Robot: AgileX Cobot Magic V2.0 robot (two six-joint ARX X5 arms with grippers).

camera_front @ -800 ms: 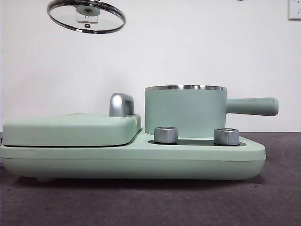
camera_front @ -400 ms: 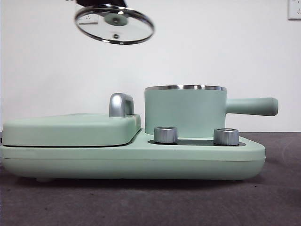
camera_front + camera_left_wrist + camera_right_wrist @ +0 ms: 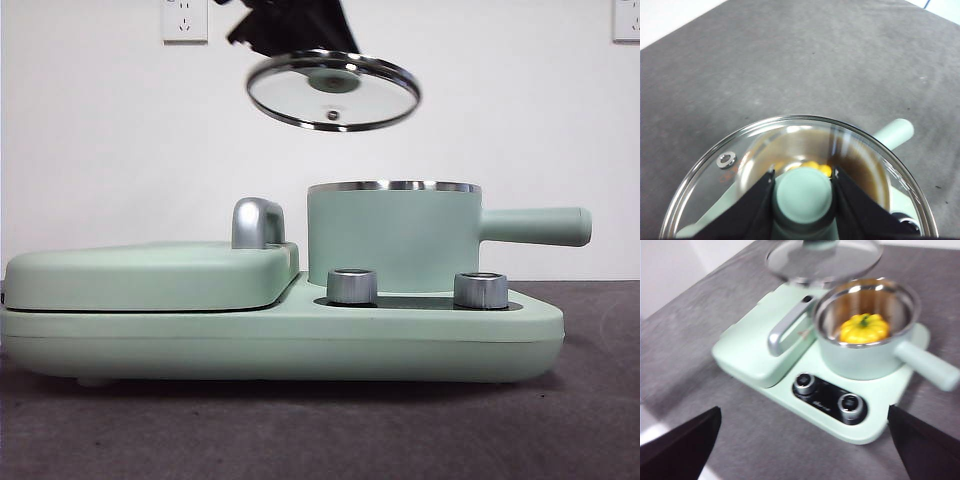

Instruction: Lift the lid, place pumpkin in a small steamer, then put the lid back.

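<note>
My left gripper point(image 3: 803, 196) is shut on the mint-green knob of the glass lid point(image 3: 333, 90) and holds it tilted in the air, above and a little left of the small steamer point(image 3: 394, 236). The lid also shows in the left wrist view point(image 3: 740, 155) and the right wrist view point(image 3: 825, 260). The yellow pumpkin point(image 3: 864, 328) lies inside the steamer point(image 3: 865, 335); through the lid it shows as a yellow patch point(image 3: 812, 166). My right gripper point(image 3: 805, 450) is open and empty, held high and well back from the appliance.
The steamer sits on a mint-green cooker base point(image 3: 300, 340) with two steel dials point(image 3: 353, 286). A flat covered griddle point(image 3: 150, 275) with a chrome handle point(image 3: 256, 222) takes up the base's left half. The steamer's long handle point(image 3: 535, 225) sticks out to the right.
My left gripper has carried the lid rightward and down, from the upper left to just above the steamer's left side. The arm now shows at the top.
</note>
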